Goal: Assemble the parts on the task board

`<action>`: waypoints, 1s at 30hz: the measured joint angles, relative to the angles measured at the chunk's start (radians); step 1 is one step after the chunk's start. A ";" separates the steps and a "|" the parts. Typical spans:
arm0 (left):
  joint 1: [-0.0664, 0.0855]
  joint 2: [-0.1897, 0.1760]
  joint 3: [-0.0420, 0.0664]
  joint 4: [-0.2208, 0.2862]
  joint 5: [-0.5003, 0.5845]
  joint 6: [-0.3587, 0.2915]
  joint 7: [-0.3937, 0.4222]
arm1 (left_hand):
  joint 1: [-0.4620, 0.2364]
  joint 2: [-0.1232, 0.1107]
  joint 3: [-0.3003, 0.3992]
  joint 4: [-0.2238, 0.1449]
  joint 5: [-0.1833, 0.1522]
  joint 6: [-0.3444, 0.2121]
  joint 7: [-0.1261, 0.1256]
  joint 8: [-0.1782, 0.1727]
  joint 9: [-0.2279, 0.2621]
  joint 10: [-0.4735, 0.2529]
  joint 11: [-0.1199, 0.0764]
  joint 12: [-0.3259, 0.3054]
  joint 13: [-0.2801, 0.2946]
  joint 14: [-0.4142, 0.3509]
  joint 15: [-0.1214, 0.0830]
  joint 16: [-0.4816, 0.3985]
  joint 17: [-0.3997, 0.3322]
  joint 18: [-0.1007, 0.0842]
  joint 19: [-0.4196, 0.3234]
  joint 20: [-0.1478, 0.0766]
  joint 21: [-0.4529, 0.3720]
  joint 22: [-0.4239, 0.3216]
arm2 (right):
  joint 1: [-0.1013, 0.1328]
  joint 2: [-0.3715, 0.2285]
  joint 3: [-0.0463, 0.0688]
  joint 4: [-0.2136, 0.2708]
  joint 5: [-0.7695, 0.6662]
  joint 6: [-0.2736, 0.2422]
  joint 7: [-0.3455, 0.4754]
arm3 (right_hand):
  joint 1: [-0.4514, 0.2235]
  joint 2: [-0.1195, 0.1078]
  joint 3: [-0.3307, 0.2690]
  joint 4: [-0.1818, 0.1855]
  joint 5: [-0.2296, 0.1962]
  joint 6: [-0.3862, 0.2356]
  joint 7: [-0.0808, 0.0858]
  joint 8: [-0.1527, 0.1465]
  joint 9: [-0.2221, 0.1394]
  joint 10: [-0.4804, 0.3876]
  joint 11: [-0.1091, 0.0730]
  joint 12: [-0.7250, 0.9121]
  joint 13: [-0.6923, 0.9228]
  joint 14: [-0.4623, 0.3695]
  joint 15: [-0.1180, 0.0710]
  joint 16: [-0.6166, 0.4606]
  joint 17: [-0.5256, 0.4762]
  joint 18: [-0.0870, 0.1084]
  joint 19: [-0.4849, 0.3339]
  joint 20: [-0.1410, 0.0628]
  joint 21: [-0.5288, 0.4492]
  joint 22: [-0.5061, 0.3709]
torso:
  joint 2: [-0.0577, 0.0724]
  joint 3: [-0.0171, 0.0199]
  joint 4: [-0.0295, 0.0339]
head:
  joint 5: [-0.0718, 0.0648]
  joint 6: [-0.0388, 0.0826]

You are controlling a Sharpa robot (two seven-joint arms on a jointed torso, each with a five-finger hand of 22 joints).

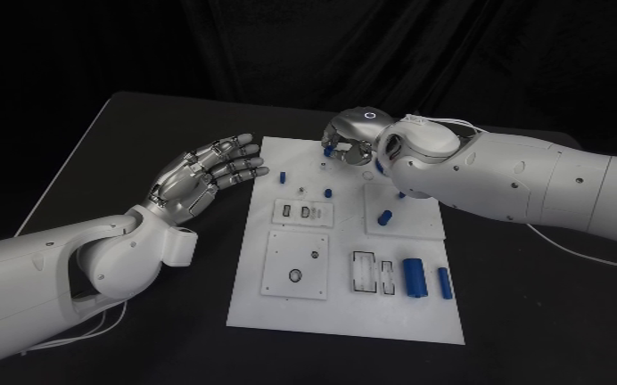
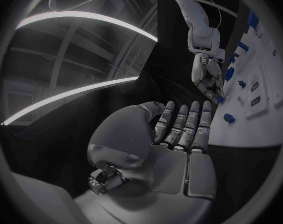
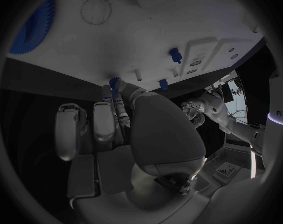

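The right hand (image 1: 357, 138) curls over the far edge of the task board (image 1: 345, 309), pinching a small blue part (image 1: 329, 148) at its fingertips; which way the part's long axis runs cannot be told. The left hand (image 1: 206, 174) hovers empty, fingers spread, just left of the board. The board lies lengthwise near-to-far on the black table (image 1: 142, 126). Two blue cylinders (image 1: 415, 277) lie near-right, long axes near-to-far; small blue pegs (image 1: 384, 217) stand mid-board.

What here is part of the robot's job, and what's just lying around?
Part of the job:
task board
small blue part pinched by the right hand
blue cylinders
small blue pegs

Just there:
black table
left hand, open, holding nothing
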 measured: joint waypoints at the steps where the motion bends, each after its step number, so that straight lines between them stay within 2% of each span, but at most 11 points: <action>1: 0.000 0.000 0.000 -0.001 0.000 0.000 0.000 | 0.000 0.000 0.000 0.000 0.000 0.000 0.000 0.000 0.000 0.000 0.000 0.000 0.000 0.000 0.000 0.000 0.000 0.000 0.000 0.000 0.000 0.000 | 0.000 0.001 0.000 -0.001 0.000 0.001 0.000 | 0.000 0.000 -0.001 0.001 0.000 -0.001 0.001 0.000 0.000 0.000 0.000 0.000 0.000 0.000 0.000 -0.001 0.000 0.000 0.000 0.000 0.000 0.000 | 0.000 0.0000 0.0000 | 0.000 0.000; 7: 0.000 0.000 0.000 -0.002 0.000 0.001 0.000 | 0.000 0.000 0.006 0.000 0.000 0.000 0.000 0.000 0.000 0.000 0.000 0.000 0.000 0.000 0.000 0.000 0.000 0.000 0.000 0.000 0.000 0.000 | -0.005 0.003 0.000 -0.005 0.005 0.013 0.000 | -0.020 -0.020 -0.020 0.020 -0.009 -0.052 0.001 -0.035 -0.008 -0.060 0.016 -0.035 0.000 -0.014 0.014 -0.019 -0.021 0.002 -0.015 0.015 -0.015 -0.021 | 0.000 0.0000 -0.0005 | 0.002 0.000; 8: 0.000 0.000 0.000 -0.003 0.001 0.002 0.000 | 0.000 0.000 0.006 0.000 0.000 0.000 0.000 0.000 0.000 0.000 0.000 0.000 0.000 0.000 0.000 0.000 0.000 0.000 0.000 0.000 0.000 0.000 | -0.005 0.004 0.000 -0.006 0.006 0.015 0.000 | -0.021 -0.021 -0.024 0.023 -0.009 -0.075 0.001 -0.050 -0.014 -0.092 0.024 -0.049 -0.001 -0.020 0.020 -0.024 -0.031 0.017 -0.020 0.020 -0.022 -0.031 | 0.000 0.0000 -0.0006 | 0.002 0.000; 11: 0.000 0.001 0.000 -0.004 0.002 0.002 0.000 | 0.000 0.000 0.006 0.000 0.000 0.000 0.000 0.000 0.000 0.000 0.000 0.000 0.000 0.000 0.000 0.000 0.000 0.000 0.000 0.000 0.000 0.000 | -0.005 0.007 0.000 -0.010 0.011 0.023 -0.001 | -0.024 -0.024 -0.053 0.020 -0.015 -0.146 -0.002 -0.085 -0.033 -0.189 0.037 -0.085 -0.002 -0.037 0.029 -0.044 -0.063 0.016 -0.047 0.028 -0.042 -0.065 | 0.000 0.0000 -0.0006 | 0.002 -0.002; 13: 0.000 0.001 0.000 -0.005 0.002 0.002 0.000 | 0.000 0.000 0.006 0.000 0.000 0.000 0.000 0.000 0.000 0.000 0.000 0.000 0.000 0.000 0.000 0.000 0.000 0.000 0.000 0.000 0.000 0.000 | -0.006 0.008 0.000 -0.012 0.014 0.027 -0.002 | -0.024 -0.024 -0.071 0.018 -0.015 -0.214 -0.012 -0.090 -0.050 -0.246 0.044 -0.102 -0.002 -0.051 0.028 -0.052 -0.079 0.031 -0.061 0.028 -0.056 -0.085 | 0.000 0.0002 -0.0005 | 0.001 -0.002; 15: 0.000 0.002 0.000 -0.005 0.003 0.003 0.000 | 0.000 0.000 0.006 0.000 0.000 0.000 0.000 0.000 0.000 0.000 0.000 0.000 0.000 0.000 0.000 0.000 0.000 0.000 0.000 0.000 0.000 0.000 | -0.006 0.008 0.000 -0.013 0.017 0.029 -0.003 | -0.024 -0.024 -0.092 0.016 -0.015 -0.316 -0.024 -0.096 -0.074 -0.303 0.052 -0.110 -0.002 -0.068 0.025 -0.067 -0.106 0.032 -0.081 0.027 -0.074 -0.115 | 0.000 0.0003 -0.0004 | 0.000 -0.002; 18: 0.000 0.002 0.000 -0.006 0.004 0.003 0.000 | 0.000 0.000 0.006 0.000 0.000 0.000 0.000 0.000 0.000 0.000 0.000 0.000 0.000 0.000 0.000 0.000 0.000 0.000 0.000 0.000 0.000 0.000 | -0.006 0.005 0.000 -0.015 0.020 0.027 -0.003 | -0.023 -0.023 -0.111 0.013 -0.015 -0.366 -0.025 -0.096 -0.087 -0.340 0.054 -0.110 0.000 -0.081 0.023 -0.074 -0.127 0.032 -0.096 0.025 -0.091 -0.140 | 0.000 0.0004 -0.0003 | 0.000 -0.001; 22: 0.000 -0.002 0.000 -0.006 0.005 0.004 0.000 | 0.000 0.000 0.005 0.000 0.000 0.000 0.000 0.000 0.000 0.000 0.000 0.000 0.000 0.000 0.000 0.000 0.000 0.000 0.000 0.000 0.000 0.000 | -0.006 -0.009 0.003 -0.013 0.023 0.014 -0.001 | -0.010 -0.010 -0.118 0.006 0.002 -0.366 -0.026 -0.096 -0.090 -0.342 0.054 -0.078 0.006 -0.086 0.018 -0.077 -0.133 0.032 -0.100 0.021 -0.096 -0.148 | 0.000 0.0004 -0.0003 | 0.001 0.003; 24: 0.000 -0.005 0.000 -0.006 0.006 0.004 0.000 | 0.000 0.000 0.006 0.000 0.000 0.000 0.000 0.000 0.000 0.000 0.000 0.000 0.000 0.000 0.000 0.000 0.000 0.000 0.000 0.000 0.000 0.000 | -0.006 -0.023 0.004 -0.008 0.024 0.005 0.000 | 0.002 -0.004 -0.125 -0.001 0.015 -0.327 -0.021 -0.087 -0.087 -0.334 0.047 -0.048 0.011 -0.089 0.015 -0.078 -0.136 0.032 -0.101 0.021 -0.097 -0.149 | 0.000 0.0004 -0.0004 | -0.001 0.005; 26: 0.000 -0.008 0.000 -0.005 0.006 0.004 0.000 | 0.000 0.000 0.005 0.000 0.000 0.000 0.000 0.000 0.000 0.000 0.000 0.000 0.000 0.000 0.000 0.000 0.000 0.000 0.000 0.000 0.000 0.000 | -0.002 -0.044 0.004 0.006 0.025 -0.007 0.003 | 0.009 -0.002 -0.128 -0.004 0.028 -0.269 -0.014 -0.072 -0.078 -0.332 0.045 -0.028 0.013 -0.104 0.014 -0.089 -0.152 0.048 -0.113 0.016 -0.108 -0.160 | 0.000 0.0004 -0.0004 | -0.003 0.007; 30: 0.000 -0.010 0.000 -0.003 0.007 0.004 0.000 | 0.000 0.000 0.005 0.000 0.000 0.000 0.000 0.000 0.000 0.000 0.000 0.000 0.000 0.000 0.000 0.000 0.000 0.000 0.000 0.000 0.000 0.000 | 0.015 -0.099 0.006 0.049 0.027 -0.029 0.011 | 0.021 0.011 -0.129 -0.012 0.071 -0.181 0.000 -0.044 -0.065 -0.296 0.031 0.035 0.023 -0.107 0.010 -0.091 -0.159 0.048 -0.114 0.014 -0.111 -0.159 | 0.000 0.0004 -0.0003 | -0.006 0.010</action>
